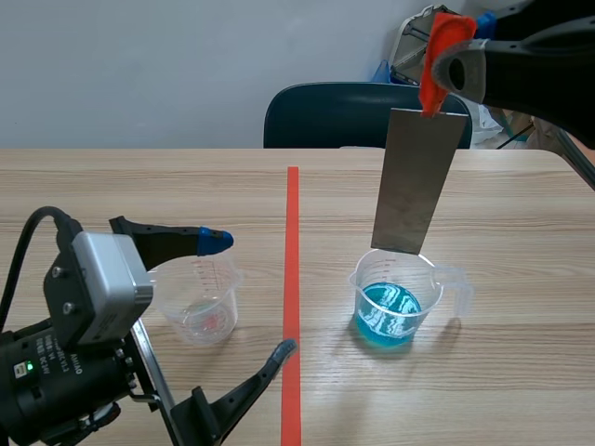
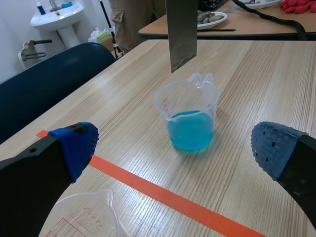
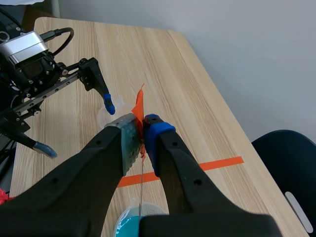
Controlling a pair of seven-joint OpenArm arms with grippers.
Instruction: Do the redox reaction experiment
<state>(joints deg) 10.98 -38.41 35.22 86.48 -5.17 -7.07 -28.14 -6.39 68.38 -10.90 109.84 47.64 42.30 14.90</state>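
- Right pincer (image 3: 140,126) is clenching the metal strip (image 1: 416,181) just above the blue-liquid beaker (image 1: 395,302); left pincer (image 1: 249,295) is hanging released.
- I'm risking clipping the rim and tipping it if lowering off-centre.

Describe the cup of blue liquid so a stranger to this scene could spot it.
Start at the orange-red tape line down the wooden table. The cup stands on the right arm's side of it, under the hanging metal strip. Unlike the other clear cup, it holds blue liquid.
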